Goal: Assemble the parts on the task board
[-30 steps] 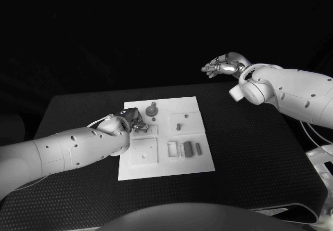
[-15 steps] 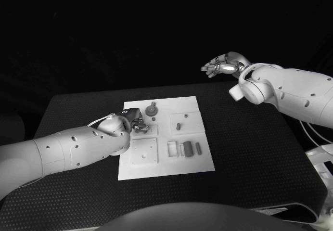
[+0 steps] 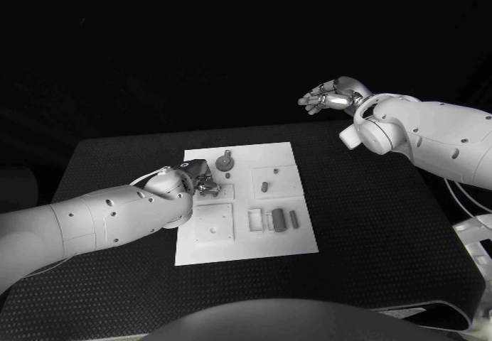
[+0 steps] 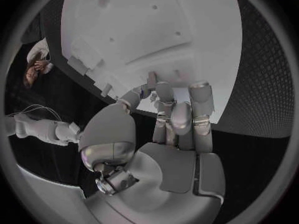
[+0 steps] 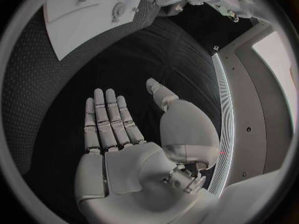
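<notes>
The white task board (image 3: 246, 245) lies in the middle of the black table. My left hand (image 3: 201, 178) is down over the board's left side, its fingers (image 4: 166, 91) bent to the surface. Thumb and first finger seem to pinch a small peg-like part (image 4: 151, 78) that touches the board. A round part with a knob (image 3: 224, 164) sits near the board's far edge, and a small oblong part (image 3: 264, 187) sits in a square recess. Two bar parts (image 3: 276, 219) lie flat at the near right. My right hand (image 3: 330, 96) hangs high beyond the table's far right corner, fingers (image 5: 104, 119) extended, holding nothing.
A square raised plate (image 3: 213, 224) sits on the board close to my left forearm (image 3: 92, 224). Bare black table (image 3: 380, 213) stretches to the right of the board under my right arm.
</notes>
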{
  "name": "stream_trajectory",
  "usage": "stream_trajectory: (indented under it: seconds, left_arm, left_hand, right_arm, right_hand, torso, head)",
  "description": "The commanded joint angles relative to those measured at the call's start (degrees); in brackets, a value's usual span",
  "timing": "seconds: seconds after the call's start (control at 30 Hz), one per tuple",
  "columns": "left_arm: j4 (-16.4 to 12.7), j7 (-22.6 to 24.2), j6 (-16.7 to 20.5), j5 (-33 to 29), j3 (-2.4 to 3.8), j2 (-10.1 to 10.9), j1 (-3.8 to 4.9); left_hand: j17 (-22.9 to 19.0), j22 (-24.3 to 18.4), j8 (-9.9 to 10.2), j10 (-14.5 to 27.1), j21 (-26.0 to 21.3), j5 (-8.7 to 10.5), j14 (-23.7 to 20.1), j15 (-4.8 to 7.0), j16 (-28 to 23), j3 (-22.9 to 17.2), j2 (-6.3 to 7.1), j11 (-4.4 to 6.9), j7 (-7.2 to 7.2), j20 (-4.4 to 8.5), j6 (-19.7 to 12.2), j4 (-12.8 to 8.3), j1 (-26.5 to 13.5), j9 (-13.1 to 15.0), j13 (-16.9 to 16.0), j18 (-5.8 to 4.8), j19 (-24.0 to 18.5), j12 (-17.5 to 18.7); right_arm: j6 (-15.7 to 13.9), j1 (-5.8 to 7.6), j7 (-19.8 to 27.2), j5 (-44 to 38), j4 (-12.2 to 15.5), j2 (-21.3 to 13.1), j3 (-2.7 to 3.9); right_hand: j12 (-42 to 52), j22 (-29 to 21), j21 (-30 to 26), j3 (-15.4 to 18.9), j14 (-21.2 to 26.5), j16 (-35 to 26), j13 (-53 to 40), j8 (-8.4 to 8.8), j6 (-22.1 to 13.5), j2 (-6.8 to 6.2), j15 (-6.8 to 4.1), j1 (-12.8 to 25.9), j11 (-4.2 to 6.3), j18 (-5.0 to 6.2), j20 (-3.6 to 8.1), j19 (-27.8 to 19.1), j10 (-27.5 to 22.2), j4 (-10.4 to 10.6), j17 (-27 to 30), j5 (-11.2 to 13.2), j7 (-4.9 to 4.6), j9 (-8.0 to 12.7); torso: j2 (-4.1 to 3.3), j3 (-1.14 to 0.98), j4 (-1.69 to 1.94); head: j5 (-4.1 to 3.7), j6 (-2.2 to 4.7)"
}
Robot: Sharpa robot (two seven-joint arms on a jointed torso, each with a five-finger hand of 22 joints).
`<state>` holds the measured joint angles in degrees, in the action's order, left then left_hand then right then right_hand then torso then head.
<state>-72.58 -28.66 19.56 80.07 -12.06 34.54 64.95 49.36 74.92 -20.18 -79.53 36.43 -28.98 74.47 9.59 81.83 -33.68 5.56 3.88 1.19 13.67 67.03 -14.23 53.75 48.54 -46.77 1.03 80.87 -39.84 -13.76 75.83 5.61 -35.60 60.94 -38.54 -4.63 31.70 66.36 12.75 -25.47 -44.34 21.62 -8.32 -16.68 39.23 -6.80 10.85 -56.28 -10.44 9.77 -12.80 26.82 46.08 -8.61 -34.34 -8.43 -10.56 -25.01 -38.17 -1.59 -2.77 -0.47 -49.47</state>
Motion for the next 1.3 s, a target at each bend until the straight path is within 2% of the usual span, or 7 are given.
stream_trajectory:
  seconds: [0.03,0.4,0.6,0.77,1.3]
  left_arm:
    - [-0.11,-0.33,-3.79,-3.96,-0.98,-0.01,-1.34]
    - [-0.68,2.26,0.51,-9.76,-0.81,0.54,-1.35]
    - [-0.59,3.45,5.05,-12.03,-0.02,1.06,-1.35]
    - [-0.71,4.65,7.87,-12.99,0.26,1.36,-1.35]
    - [-0.67,6.99,12.42,-14.30,0.47,1.44,-1.36]
  left_hand:
    - [-0.05,1.28,-0.40,-1.71,0.35,-0.29,0.61,1.48,0.25,-1.46,-1.55,1.36,-0.93,0.79,2.91,-0.98,1.12,0.04,-0.05,0.75,0.62,-0.27]
    - [-0.22,1.22,-0.30,-1.54,0.36,0.65,0.48,1.46,0.16,-1.46,-1.48,1.32,-0.86,0.95,2.64,-1.08,1.14,-0.01,0.06,0.94,0.41,-0.13]
    - [-0.24,1.21,-0.29,-1.54,0.37,0.73,0.47,1.46,0.15,-1.49,-1.43,1.32,-0.85,0.97,2.63,-1.10,1.21,-0.01,0.07,0.97,0.40,-0.12]
    - [-0.26,1.21,-0.28,-1.54,0.39,0.85,0.47,1.48,0.15,-1.53,-1.37,1.33,-0.85,1.02,2.62,-1.13,1.32,-0.02,0.08,1.02,0.41,-0.12]
    - [-0.48,1.11,-0.07,-1.45,0.37,2.30,0.40,1.51,0.03,-1.58,-1.23,1.31,-0.74,1.21,2.39,-0.78,1.69,-0.13,0.27,1.24,0.35,0.09]
  right_arm:
    - [0.73,-0.01,0.49,-0.01,0.07,0.06,0.02]
    - [0.71,-0.01,0.54,-0.01,-0.05,0.06,0.02]
    - [0.71,-0.01,0.57,0.00,-0.06,0.03,0.02]
    - [0.68,-0.01,0.58,0.01,-0.06,-0.10,0.02]
    - [0.74,-0.01,0.61,0.02,-0.06,-0.14,0.02]
  right_hand:
    - [0.39,0.08,-0.30,0.09,0.45,-0.26,0.09,-0.36,-0.30,0.01,0.07,0.69,-0.12,-0.86,-0.03,-0.13,-0.41,0.30,-0.09,-0.02,-3.31,0.06]
    - [0.40,0.13,-0.36,0.11,0.47,-0.30,0.12,-0.37,-0.30,0.05,0.08,0.75,-0.12,-0.87,-0.03,-0.14,-0.41,0.40,-0.11,-0.02,-3.31,0.08]
    - [0.41,0.16,-0.40,0.12,0.48,-0.32,0.14,-0.38,-0.30,0.07,0.09,0.78,-0.12,-0.88,-0.04,-0.15,-0.41,0.46,-0.13,-0.02,-3.31,0.09]
    - [0.42,0.17,-0.41,0.13,0.48,-0.33,0.14,-0.38,-0.30,0.07,0.09,0.79,-0.12,-0.88,-0.04,-0.15,-0.41,0.48,-0.13,-0.02,-3.31,0.10]
    - [0.43,0.24,-0.48,0.16,0.48,-0.37,0.18,-0.39,-0.31,0.11,0.09,0.87,-0.12,-0.89,-0.04,-0.16,-0.41,0.60,-0.17,-0.02,-3.31,0.12]
  torso:
    - [-0.02,0.01,-0.06]
    - [0.01,-0.02,-0.05]
    - [0.00,-0.03,-0.07]
    - [-0.01,-0.02,-0.04]
    - [-0.01,0.00,-0.04]
  head:
    - [0.07,0.04]
    - [0.01,0.23]
    - [-0.06,0.40]
    - [-0.19,0.46]
    - [-0.20,0.41]
